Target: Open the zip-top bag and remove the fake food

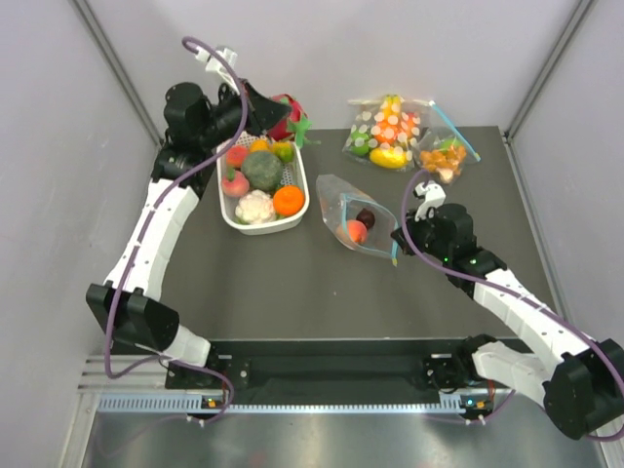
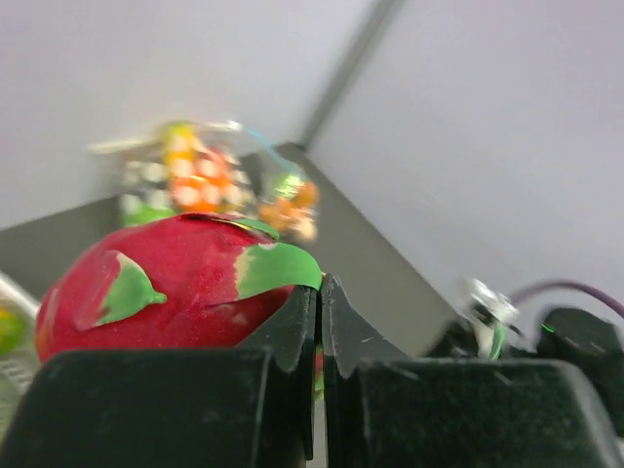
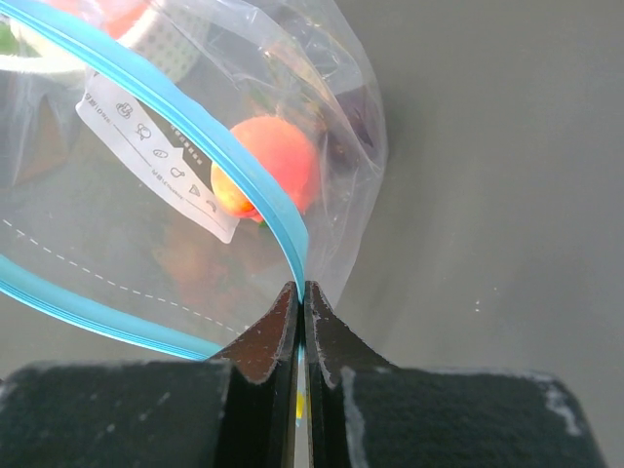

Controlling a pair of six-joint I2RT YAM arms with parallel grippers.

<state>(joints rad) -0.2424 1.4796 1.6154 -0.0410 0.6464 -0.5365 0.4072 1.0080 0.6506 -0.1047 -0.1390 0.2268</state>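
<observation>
R hand (image 3: 300, 292) is clamping shut on the teal-blue zip strip (image 3: 244, 166) of the large clear crinkly plastic zip-top bag (image 3: 117, 253), pinching it right at the fingertips. The bag is lying on the dark worktop (image 1: 322, 292) just ahead of that hand, mouth gaping open. Inside, beyond the tips, a round orange-pink plastic peach (image 3: 278, 156) is sitting, plus a dark-red piece (image 1: 366, 216) I can't ID.

L hand (image 2: 320, 288) is closed too, apparently nipping a green leaf of the pink-red plastic dragon fruit (image 2: 175, 283). The fruit is bulging just left of its fingertips, w/ the white slotted basket (image 1: 234, 216) near & below.

Risks, imo:
- The leaf grip is looking thin, so the fruit could be slipping out & dropping into the basket or onto the worktop.
- R pinch is only catching the strip, so a tug w/o the other side held is likely dragging the whole bag, or flopping the mouth shut over the remaining fruit.
</observation>
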